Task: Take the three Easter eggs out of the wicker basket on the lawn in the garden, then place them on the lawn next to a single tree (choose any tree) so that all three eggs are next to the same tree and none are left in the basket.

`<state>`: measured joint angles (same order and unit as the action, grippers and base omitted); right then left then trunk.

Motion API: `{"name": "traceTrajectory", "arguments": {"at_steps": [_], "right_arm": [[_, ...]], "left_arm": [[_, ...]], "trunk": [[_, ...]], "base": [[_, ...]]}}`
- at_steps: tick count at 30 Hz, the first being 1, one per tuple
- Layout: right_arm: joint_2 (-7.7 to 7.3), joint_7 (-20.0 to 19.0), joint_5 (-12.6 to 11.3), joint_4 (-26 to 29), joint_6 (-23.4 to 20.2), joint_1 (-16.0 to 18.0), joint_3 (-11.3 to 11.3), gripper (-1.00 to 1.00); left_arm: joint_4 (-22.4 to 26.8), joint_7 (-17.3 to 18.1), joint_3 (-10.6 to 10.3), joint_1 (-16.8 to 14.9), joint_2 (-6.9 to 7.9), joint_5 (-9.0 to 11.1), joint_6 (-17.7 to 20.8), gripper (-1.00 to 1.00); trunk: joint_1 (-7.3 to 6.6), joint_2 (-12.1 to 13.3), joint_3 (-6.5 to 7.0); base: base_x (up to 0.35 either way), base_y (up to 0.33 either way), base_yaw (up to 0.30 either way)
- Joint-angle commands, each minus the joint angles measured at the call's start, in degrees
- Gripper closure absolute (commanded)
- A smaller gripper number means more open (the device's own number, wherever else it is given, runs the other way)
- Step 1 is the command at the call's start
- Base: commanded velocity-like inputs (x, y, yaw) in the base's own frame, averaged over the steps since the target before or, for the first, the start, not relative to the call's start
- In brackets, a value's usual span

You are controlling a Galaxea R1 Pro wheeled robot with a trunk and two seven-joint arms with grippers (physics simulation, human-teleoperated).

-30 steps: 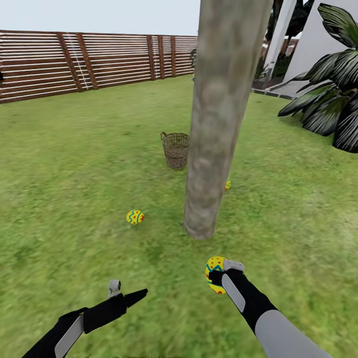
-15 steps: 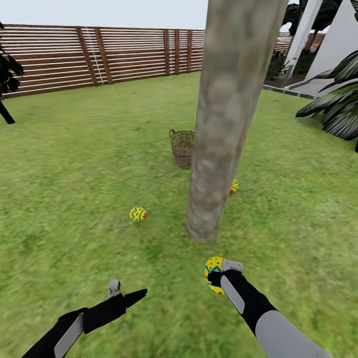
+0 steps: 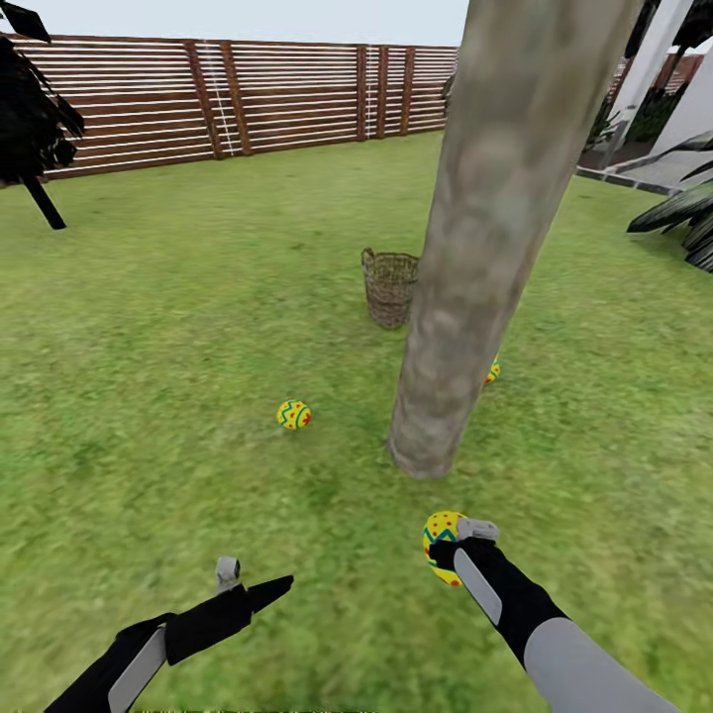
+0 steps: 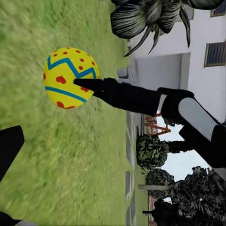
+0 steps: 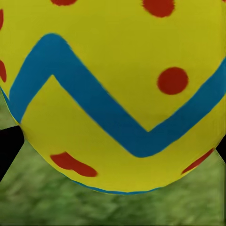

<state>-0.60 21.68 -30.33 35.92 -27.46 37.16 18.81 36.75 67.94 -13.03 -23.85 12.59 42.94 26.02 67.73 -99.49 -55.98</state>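
On the lawn (image 3: 178, 327), a thick tree trunk (image 3: 495, 238) is standing before the basket (image 3: 389, 285); no writing is showing. One egg (image 3: 294, 414) is lying left of the trunk, another (image 3: 491, 372) peeking behind it. The right gripper (image 3: 451, 548) is clamping a third egg (image 3: 438, 535); the left gripper (image 3: 253, 582) is hanging parted, empty

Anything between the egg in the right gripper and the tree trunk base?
No. In the head view, only bare lawn lies between the held egg in the right gripper and the base of the tree.
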Motion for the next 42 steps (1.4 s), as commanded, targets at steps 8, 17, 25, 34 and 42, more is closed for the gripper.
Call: {"name": "traceTrajectory", "arguments": {"at_steps": [8,17,25,34,42], "right_arm": [[-0.41,0.4,-0.6,0.1,-0.1,0.0,0.1,1.0],[-0.44,0.4,-0.6,0.2,0.0,0.1,0.1,1.0],[-0.63,0.3,-0.6,0.6,0.0,0.1,0.1,1.0],[-0.63,0.3,-0.7,0.7,0.0,0.1,0.1,1.0],[-0.63,0.3,-0.7,0.7,0.0,0.1,0.2,1.0]], "left_arm": [[0.0,0.1,-0.2,-0.1,0.15,0.6,0.6,-1.0],[0.1,0.1,-0.2,-0.1,0.16,0.6,0.6,-1.0],[0.1,0.1,-0.2,-0.1,0.16,0.6,0.6,-1.0],[0.0,0.1,-0.2,-0.1,0.16,0.6,0.6,-1.0],[0.1,0.1,-0.2,-0.1,0.2,0.6,0.6,-1.0]], "trunk": [[1.76,-3.2,-2.19],[3.73,-6.9,-4.65],[5.49,-10.1,-6.53],[7.47,-13.7,-8.25],[9.22,-16.9,-10.41]], "base": [[0.0,0.0,0.044],[0.0,0.0,-0.085],[0.0,0.0,-0.049],[0.0,0.0,0.0],[0.0,0.0,0.0]]}}
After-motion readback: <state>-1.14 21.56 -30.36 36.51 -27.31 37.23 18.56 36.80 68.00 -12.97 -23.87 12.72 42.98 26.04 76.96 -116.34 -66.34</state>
